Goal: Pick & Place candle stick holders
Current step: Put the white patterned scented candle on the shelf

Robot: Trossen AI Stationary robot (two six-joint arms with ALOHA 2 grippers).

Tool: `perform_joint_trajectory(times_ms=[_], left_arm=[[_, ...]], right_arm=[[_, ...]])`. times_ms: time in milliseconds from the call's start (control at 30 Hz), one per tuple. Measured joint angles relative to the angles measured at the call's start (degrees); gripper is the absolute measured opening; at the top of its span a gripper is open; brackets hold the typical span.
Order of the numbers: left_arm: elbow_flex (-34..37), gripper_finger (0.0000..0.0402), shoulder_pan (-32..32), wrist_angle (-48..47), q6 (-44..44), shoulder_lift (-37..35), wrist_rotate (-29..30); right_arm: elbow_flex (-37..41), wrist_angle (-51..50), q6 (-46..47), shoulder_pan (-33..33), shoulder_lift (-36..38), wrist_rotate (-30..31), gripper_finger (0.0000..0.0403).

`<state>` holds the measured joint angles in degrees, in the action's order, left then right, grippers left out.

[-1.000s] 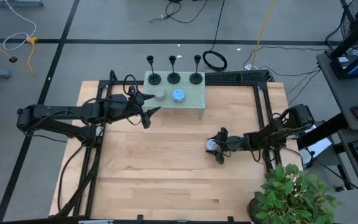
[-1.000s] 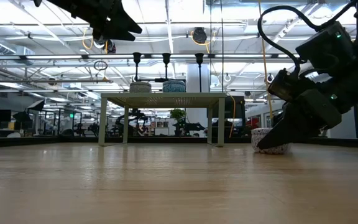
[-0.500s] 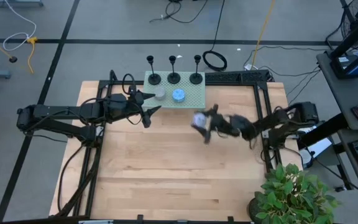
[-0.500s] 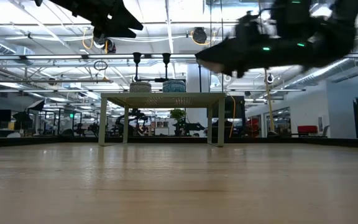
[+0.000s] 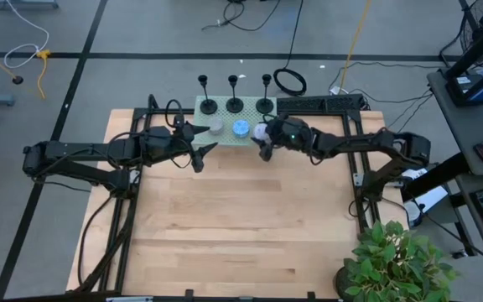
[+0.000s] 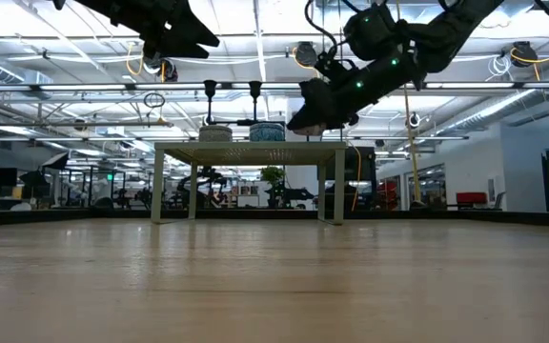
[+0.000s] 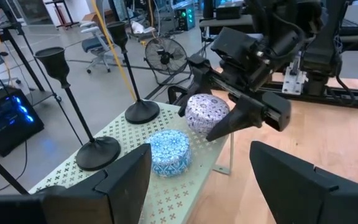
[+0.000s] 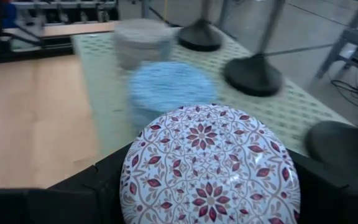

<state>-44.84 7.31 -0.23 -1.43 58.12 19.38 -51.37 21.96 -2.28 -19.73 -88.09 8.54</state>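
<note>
Three black candle stick holders point(image 5: 207, 106) point(image 5: 235, 105) point(image 5: 264, 105) stand upright on their dome bases along the far edge of a small green perforated stand point(image 5: 225, 138). A grey puck point(image 5: 215, 127) and a blue puck point(image 5: 241, 128) sit on the stand in front of them. My right gripper point(image 5: 263, 141) is shut on a whitish patterned puck point(image 5: 259, 132) over the stand's near right part. My left gripper point(image 5: 201, 144) hovers open and empty by the stand's left end, above its top. My right gripper pinches the whitish puck by its round side wall point(image 8: 135, 180) between its two fingers point(image 8: 82, 196), one on each side. The fingers slant down from the table's right. The puck's patterned top point(image 8: 210, 158) faces up, and the puck hangs clear above the stand point(image 7: 204, 115).
A black frame point(image 5: 355, 151) borders the wooden table top. The wood point(image 5: 241, 226) in front of the stand is bare. A potted plant point(image 5: 392, 260) stands at the near right corner. A cable coil point(image 5: 290, 81) lies on the floor behind the stand.
My right gripper has lifted the whitish puck off the wood at the table's right and carried it up and toward the far left, to over the green stand. The puck is now clear of the table.
</note>
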Motion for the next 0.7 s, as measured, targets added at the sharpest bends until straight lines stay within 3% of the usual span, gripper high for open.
perform_joint_trajectory(times_ms=[333, 500, 700], left_arm=[[0.0, 0.0273, -0.07, 0.04, -0.03, 0.0, -0.31], [0.0, 0.0273, -0.11, 0.07, -0.03, 0.01, -0.37], [0.0, 0.0273, -0.11, 0.05, -0.03, 0.01, -0.39]], right_arm=[[0.17, -0.48, -0.05, -3.55, -1.87, -1.08, 0.0314], [0.26, 2.75, 0.32, -4.03, -3.78, -3.88, 0.0346], [0.09, 7.73, -1.85, -3.97, -3.48, -3.87, 0.0355]])
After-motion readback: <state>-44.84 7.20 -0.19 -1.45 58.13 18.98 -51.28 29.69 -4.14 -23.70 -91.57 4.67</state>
